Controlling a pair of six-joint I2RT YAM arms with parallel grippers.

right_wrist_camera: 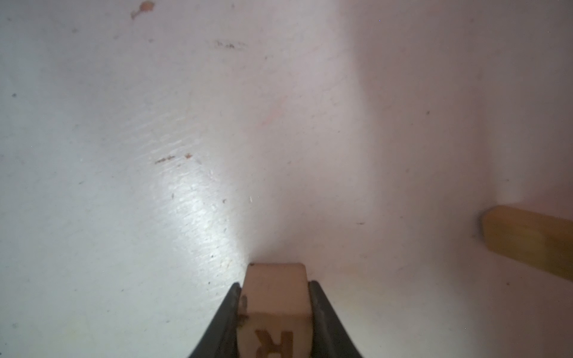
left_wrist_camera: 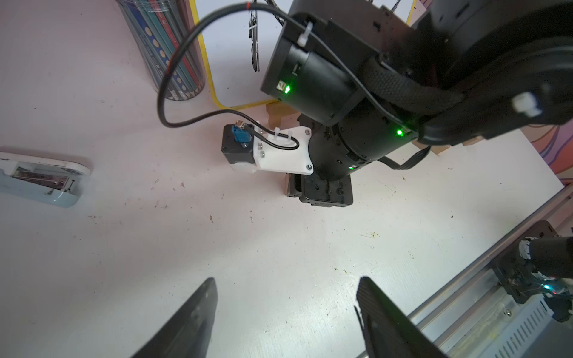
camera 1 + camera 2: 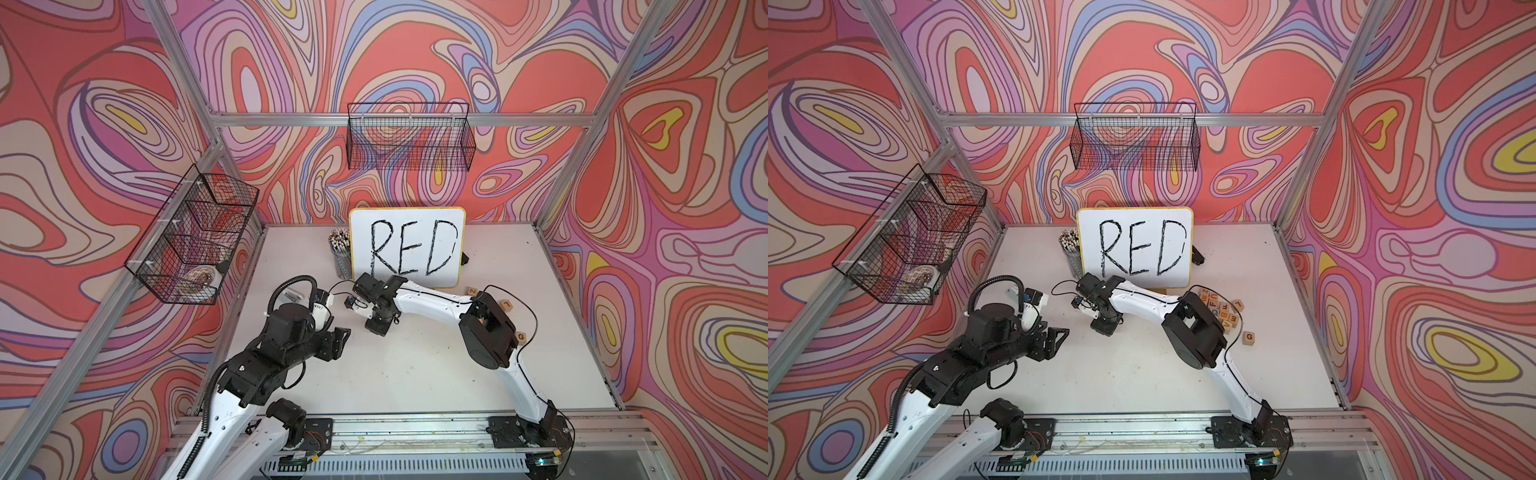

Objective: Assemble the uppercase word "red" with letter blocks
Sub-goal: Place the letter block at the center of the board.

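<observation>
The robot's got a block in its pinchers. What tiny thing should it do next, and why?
Probably lower the R block onto the table below it. The right gripper has its fingers shut on it, and R starts the word on the whiteboard.

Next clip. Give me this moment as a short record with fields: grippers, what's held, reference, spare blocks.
right gripper: shut on letter block, orange-brown R showing
left gripper: open, empty, above table
block contact with table: cannot tell
reference: whiteboard reading RED, standing at back
spare blocks: clustered on the right of the table
</observation>
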